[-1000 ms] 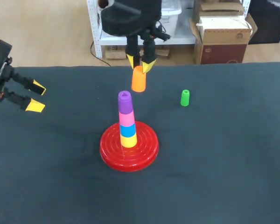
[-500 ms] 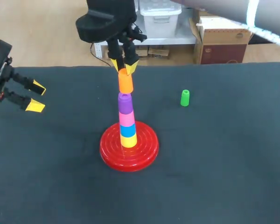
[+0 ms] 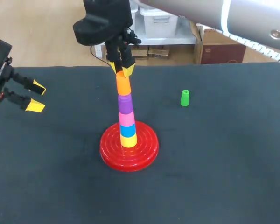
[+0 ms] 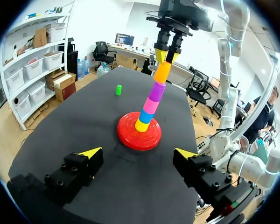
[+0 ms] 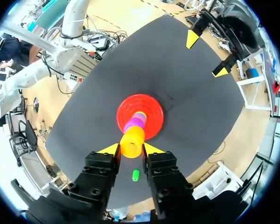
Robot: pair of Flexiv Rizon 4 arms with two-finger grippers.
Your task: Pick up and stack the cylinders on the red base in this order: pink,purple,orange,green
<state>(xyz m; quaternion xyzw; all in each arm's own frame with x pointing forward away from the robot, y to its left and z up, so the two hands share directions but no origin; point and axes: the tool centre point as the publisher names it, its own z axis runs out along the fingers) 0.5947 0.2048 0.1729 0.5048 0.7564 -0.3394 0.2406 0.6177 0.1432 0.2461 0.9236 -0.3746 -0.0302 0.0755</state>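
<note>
Orange cylinder (image 3: 123,86), pinched in our right gripper (image 3: 123,70), has swung across and down onto the purple cylinder (image 3: 125,104) above the red base (image 3: 113,151). Only the green cylinder (image 3: 185,97) is left to stack. Our left gripper (image 3: 36,96) sits spread.

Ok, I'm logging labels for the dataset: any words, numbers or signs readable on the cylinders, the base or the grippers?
None readable. The orange cylinder in the right gripper, the stack under it, the green cylinder, the red base and the left gripper show no print.
</note>
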